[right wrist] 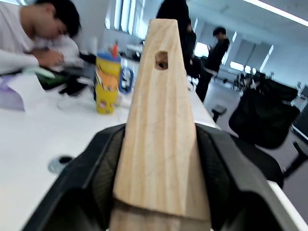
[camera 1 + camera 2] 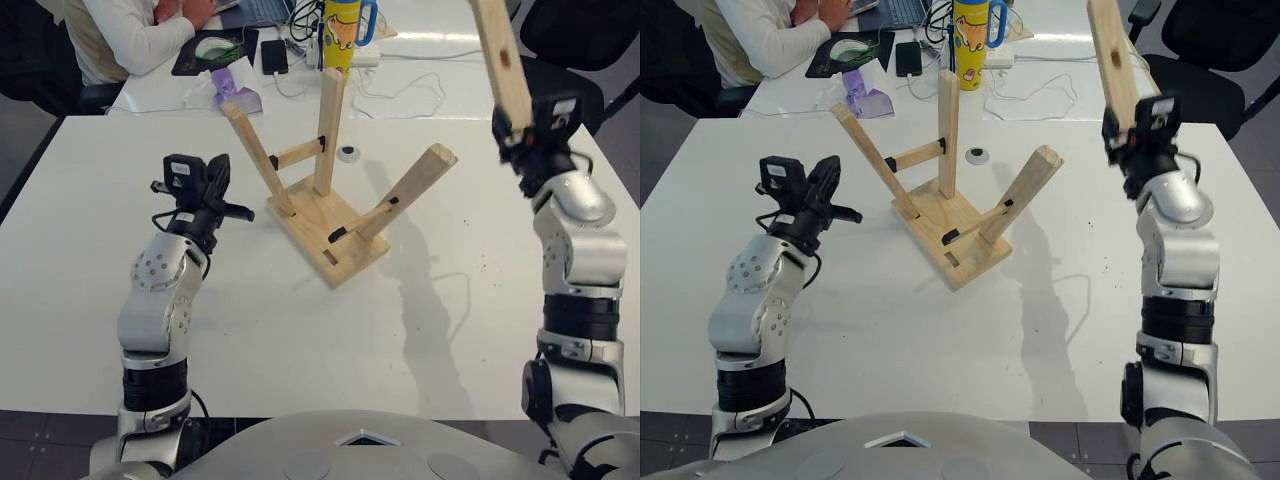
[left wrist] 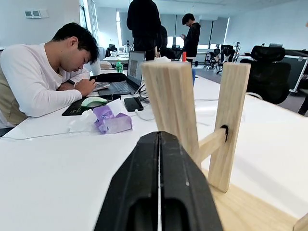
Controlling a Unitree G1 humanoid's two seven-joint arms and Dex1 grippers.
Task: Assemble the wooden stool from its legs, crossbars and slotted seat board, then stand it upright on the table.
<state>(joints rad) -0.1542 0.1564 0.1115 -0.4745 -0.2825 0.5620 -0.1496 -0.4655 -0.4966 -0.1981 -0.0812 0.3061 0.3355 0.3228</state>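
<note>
Flat on the counter (image 2: 250, 330), about mid-scene: seat (image 2: 345, 255), underside up. Rising from it, three legs. Left leg (image 2: 258, 157) slanting up to the left and far. Far leg (image 2: 329, 130) nearly upright. Right leg (image 2: 412, 190) slanting well out to the right.

Between left leg and far leg: crossbar (image 2: 298, 153), seated in both, black at each joint. From the right leg: second crossbar (image 2: 365, 221), running down toward the seat's near part, black-tipped end low over the board; touching or not, cannot tell.

Left jaws pressed together on nothing, high over the counter just left of the seat, pointed toward the left leg and apart from it.

Right jaws clamped on the lower end of a fourth leg (image 2: 502, 60), held high at the right, well apart from the seat. Leans up and slightly left, top end out of frame, small hole (image 1: 161, 59) in one face.

On the far side of the stool: small black disc (image 2: 347, 153) on the counter, yellow cup (image 2: 342, 30), purple packet (image 2: 238, 92), phone (image 2: 274, 55).
</note>
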